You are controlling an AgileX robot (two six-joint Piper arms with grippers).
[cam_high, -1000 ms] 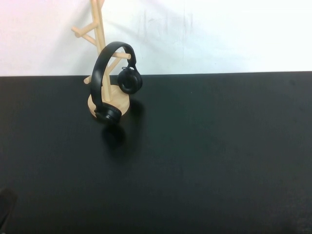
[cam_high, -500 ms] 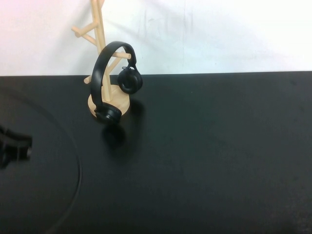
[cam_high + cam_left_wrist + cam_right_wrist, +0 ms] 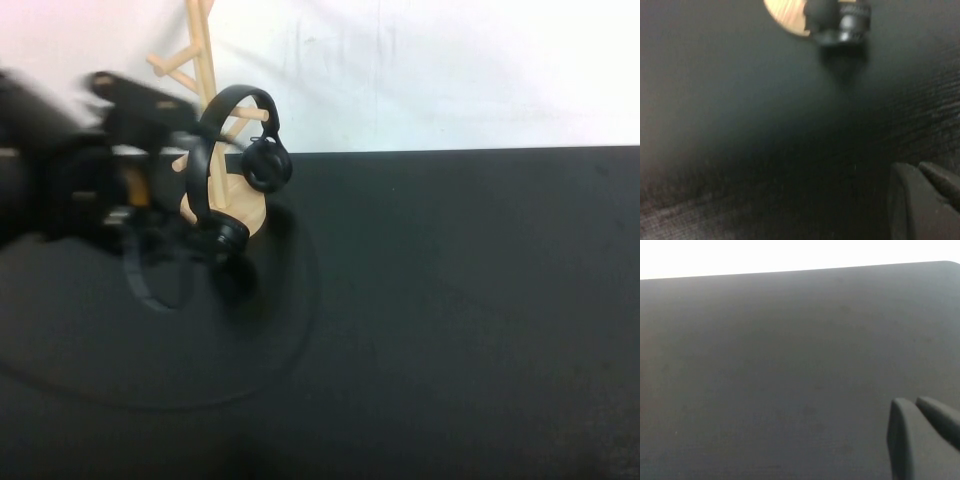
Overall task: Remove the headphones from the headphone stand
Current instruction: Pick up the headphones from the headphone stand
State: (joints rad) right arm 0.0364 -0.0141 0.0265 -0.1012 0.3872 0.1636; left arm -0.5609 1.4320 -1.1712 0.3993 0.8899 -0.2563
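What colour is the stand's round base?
Light, pale wood; the headphone stand base shows best in the high view.

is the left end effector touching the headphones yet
Cannot tell. In the high view the blurred left end effector sits right beside the headphones on the headphone stand, with neither gap nor contact plain. The left wrist view shows only the lower ear cup ahead.

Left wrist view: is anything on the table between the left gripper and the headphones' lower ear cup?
Nothing: only bare black table lies between the shut left gripper and the headphones.
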